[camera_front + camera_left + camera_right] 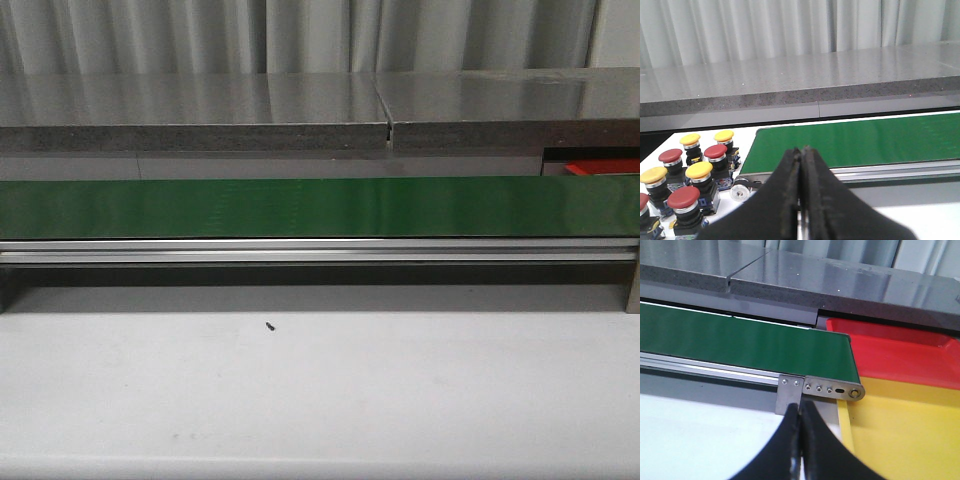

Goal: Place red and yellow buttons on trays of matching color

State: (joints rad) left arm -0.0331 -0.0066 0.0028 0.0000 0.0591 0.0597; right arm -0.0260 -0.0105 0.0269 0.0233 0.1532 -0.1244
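Several red and yellow push buttons stand in a cluster on a white surface beside the belt's end in the left wrist view, among them a red button (pixel 683 197) and a yellow button (pixel 699 170). My left gripper (pixel 801 150) is shut and empty, just to one side of them. The red tray (pixel 900 352) and the yellow tray (pixel 912 425) lie side by side past the belt's other end. My right gripper (pixel 800 404) is shut and empty near the yellow tray's rim. A sliver of the red tray (pixel 603 166) shows in the front view; neither gripper appears there.
A green conveyor belt (pixel 320 207) with an aluminium rail runs across the table, in front of a grey stone ledge (pixel 300 110). A small dark speck (pixel 270 324) lies on the white tabletop.
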